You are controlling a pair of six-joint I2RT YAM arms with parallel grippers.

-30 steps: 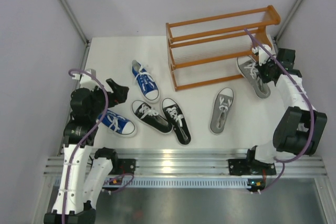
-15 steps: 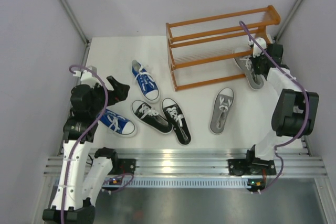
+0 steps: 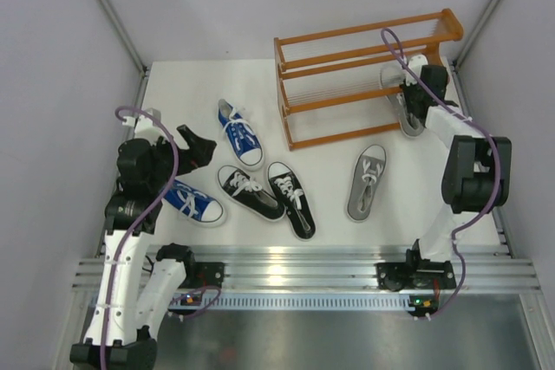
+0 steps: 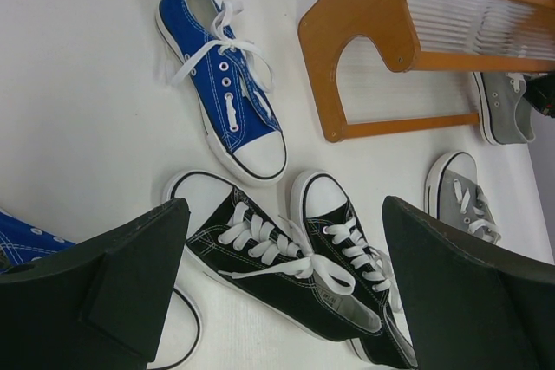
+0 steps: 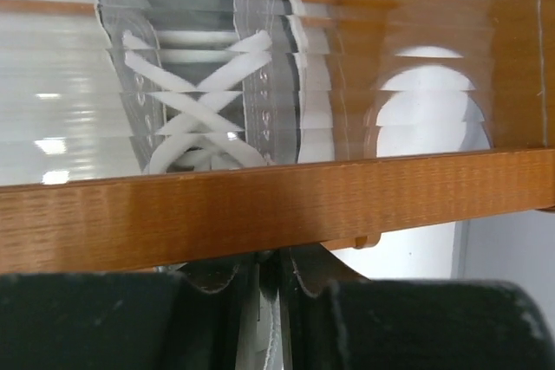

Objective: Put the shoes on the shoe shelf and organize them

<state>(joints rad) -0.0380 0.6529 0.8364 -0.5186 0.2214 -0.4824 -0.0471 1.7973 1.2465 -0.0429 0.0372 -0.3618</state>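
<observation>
Pointing toe-first under the slats at the right end of the shoe shelf [image 5: 260, 205], the grey sneaker [image 3: 401, 103] is pinched at its middle by the right gripper [image 5: 269, 288], likely to seat it lengthwise. The left gripper [image 3: 198, 140] hangs spread wide above the black sneakers [image 4: 295, 266], seemingly its next pick.

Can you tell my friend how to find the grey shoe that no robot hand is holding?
Find the orange-brown shelf at the back of the white table. In front of its right half lies a grey shoe, alone. Its neighbours are black shoes, and the other grey shoe is at the shelf, pinched by the right gripper.
</observation>
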